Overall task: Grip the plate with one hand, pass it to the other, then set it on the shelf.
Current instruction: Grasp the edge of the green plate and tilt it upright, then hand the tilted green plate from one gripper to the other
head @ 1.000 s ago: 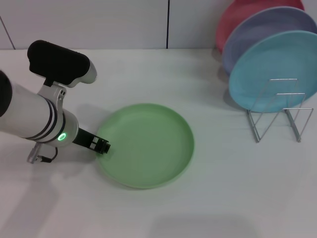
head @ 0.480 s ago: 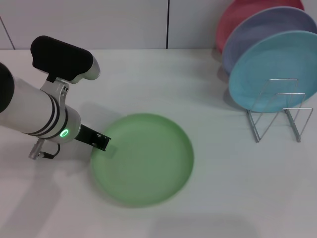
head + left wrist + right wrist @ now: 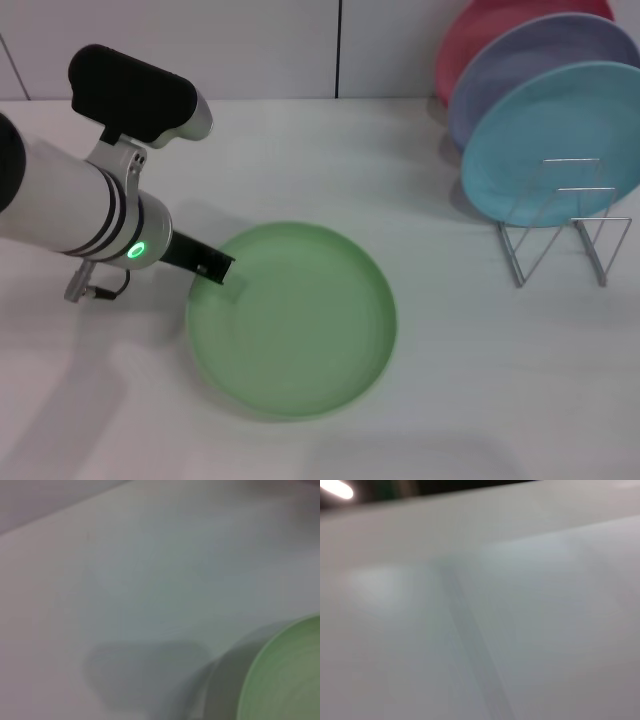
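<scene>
The light-green plate (image 3: 292,318) is near the middle of the white table, its left rim raised. My left gripper (image 3: 215,268), black fingers on the white arm with the green light, is shut on that left rim. In the left wrist view a curved piece of the plate's rim (image 3: 280,680) shows above the table with a shadow beside it. The wire shelf (image 3: 565,225) stands at the right, apart from the plate. My right gripper is out of view; the right wrist view shows only a blurred white surface.
A sky-blue plate (image 3: 555,135) leans in the rack, with a lavender plate (image 3: 530,70) and a pink plate (image 3: 490,30) behind it. The wall runs along the table's far edge.
My left gripper has risen and moved a little right and away, taking the plate's left rim with it. The plate has come off the table on that side.
</scene>
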Motion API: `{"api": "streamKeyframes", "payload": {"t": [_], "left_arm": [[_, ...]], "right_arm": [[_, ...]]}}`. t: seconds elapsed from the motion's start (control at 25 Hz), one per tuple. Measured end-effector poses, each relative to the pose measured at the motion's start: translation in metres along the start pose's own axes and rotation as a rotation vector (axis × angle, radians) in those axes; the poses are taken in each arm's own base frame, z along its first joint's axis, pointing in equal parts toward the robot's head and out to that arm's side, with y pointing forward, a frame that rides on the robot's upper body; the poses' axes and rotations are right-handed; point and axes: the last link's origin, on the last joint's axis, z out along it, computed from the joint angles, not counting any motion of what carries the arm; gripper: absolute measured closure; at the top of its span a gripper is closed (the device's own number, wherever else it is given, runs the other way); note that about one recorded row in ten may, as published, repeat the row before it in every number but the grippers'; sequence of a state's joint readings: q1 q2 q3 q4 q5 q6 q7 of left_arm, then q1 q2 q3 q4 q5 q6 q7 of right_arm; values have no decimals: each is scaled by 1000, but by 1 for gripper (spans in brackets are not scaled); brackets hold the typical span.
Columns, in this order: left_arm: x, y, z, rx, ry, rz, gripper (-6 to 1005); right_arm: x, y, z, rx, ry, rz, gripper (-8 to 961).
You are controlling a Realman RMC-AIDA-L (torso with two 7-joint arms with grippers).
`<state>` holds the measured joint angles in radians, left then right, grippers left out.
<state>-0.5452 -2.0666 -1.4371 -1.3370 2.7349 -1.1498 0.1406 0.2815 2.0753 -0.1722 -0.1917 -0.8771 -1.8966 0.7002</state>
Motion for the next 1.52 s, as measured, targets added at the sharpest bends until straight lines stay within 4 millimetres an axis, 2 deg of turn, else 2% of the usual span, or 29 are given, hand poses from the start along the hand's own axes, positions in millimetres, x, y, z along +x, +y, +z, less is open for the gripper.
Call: {"api": "streamKeyframes", "payload": {"t": [0.12, 0.24, 0.36, 0.52, 0.76, 0.92, 0.96, 1.08, 1.16, 1.2, 1.24, 1.36, 1.52], "left_arm": [[5, 2, -5, -1, 25, 12, 934], [10, 4, -12, -4, 55, 22, 946], [14, 5, -20, 0, 88, 25, 957], [21, 4, -32, 12, 136, 32, 967], [28, 4, -44, 21, 184, 41, 967], [35, 3, -55, 36, 230, 51, 967], [40, 1, -63, 45, 260, 51, 967], [45, -1, -70, 52, 286, 55, 967], [49, -3, -77, 58, 315, 62, 967], [49, -3, -77, 58, 315, 62, 967], [52, -2, -82, 58, 332, 67, 967], [54, -1, -86, 59, 348, 71, 967], [55, -2, -88, 60, 353, 66, 967]], "right_arm": [[7, 24, 45, -252, 15, 128, 138], [18, 49, 89, -446, 103, 241, 138], [34, 72, 128, -570, 325, 365, 139], [45, 100, 160, -675, 682, 397, 139], [25, 118, 184, -704, 928, 358, 139], [23, 119, 194, -638, 1161, 276, 140], [26, 124, 198, -611, 1301, 247, 140], [29, 130, 200, -621, 1386, 232, 140], [39, 147, 202, -681, 1471, 238, 140], [39, 147, 202, -681, 1471, 238, 140], [49, 158, 202, -702, 1522, 238, 140], [60, 169, 201, -716, 1557, 245, 141], [71, 177, 200, -720, 1574, 245, 141]]}}
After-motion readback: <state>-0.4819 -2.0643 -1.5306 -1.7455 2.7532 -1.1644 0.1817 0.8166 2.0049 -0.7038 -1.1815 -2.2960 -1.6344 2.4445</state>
